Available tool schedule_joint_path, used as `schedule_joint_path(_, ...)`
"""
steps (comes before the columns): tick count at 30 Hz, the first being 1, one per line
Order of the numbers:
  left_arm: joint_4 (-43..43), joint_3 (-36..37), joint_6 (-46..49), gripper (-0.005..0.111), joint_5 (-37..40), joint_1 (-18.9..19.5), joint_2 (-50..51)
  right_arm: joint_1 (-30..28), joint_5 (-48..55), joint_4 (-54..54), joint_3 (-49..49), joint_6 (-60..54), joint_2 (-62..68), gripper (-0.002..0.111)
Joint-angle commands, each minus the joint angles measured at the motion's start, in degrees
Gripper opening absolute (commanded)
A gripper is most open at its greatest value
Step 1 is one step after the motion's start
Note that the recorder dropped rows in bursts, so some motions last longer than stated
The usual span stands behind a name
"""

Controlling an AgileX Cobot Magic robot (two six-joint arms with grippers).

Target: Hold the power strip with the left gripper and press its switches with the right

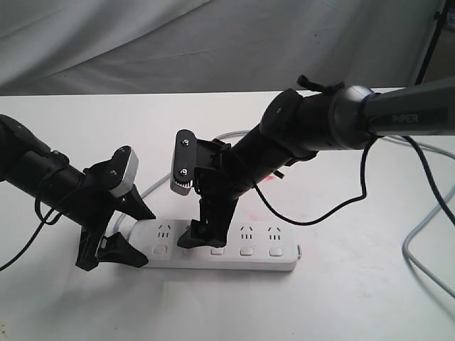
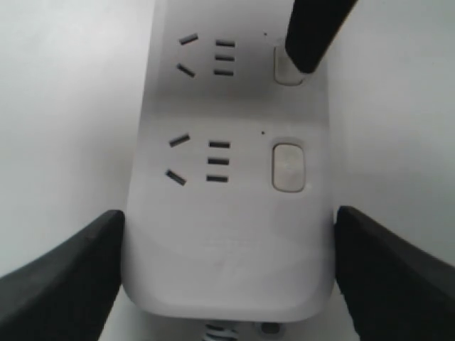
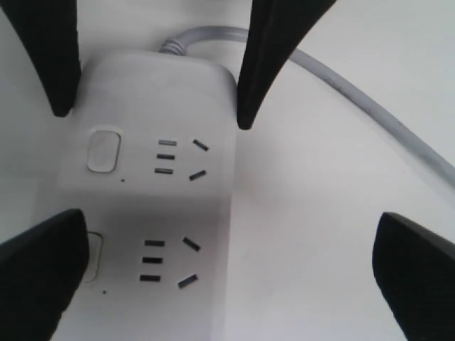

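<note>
At cord (image 3: 355,92) end | left end effector (image 1: 148,238) clamps power strip (image 1: 286,241) edges | right end effector (image 3: 231,227) splayed, fingertip (image 2: 307,50) seemingly on switch (image 2: 281,72) 2

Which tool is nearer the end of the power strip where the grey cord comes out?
Left. The left tool grips the power strip by its sides at the cord end; the right tool hangs open farther along, one finger over the second switch.

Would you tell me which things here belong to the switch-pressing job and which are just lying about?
Belong: power strip with its grey cord, switches, left gripper clamping the strip's end, right gripper pressing one.
Just about: grey cloth, black stand leg.
</note>
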Motion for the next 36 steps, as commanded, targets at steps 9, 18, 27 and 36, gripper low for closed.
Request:
schedule_joint_path(9,-0.4,0.2,0.1,0.014,-0.3,-0.3,0.1,0.3,-0.5,-0.9,0.4,0.4,0.3,0.105)
schedule_joint_path(18,-0.4,0.2,0.1,0.014,-0.3,-0.3,0.1,0.5,-0.8,-4.3,0.4,0.4,1.8,0.105)
schedule_joint_path(27,-0.4,0.2,0.1,0.014,-0.3,-0.3,0.1,1.7,-2.4,-8.9,0.4,2.2,3.4,0.105)
schedule_joint_path(36,-0.4,0.2,0.1,0.014,-0.3,-0.3,0.1,2.3,-3.6,-10.5,0.4,3.7,3.6,0.105)
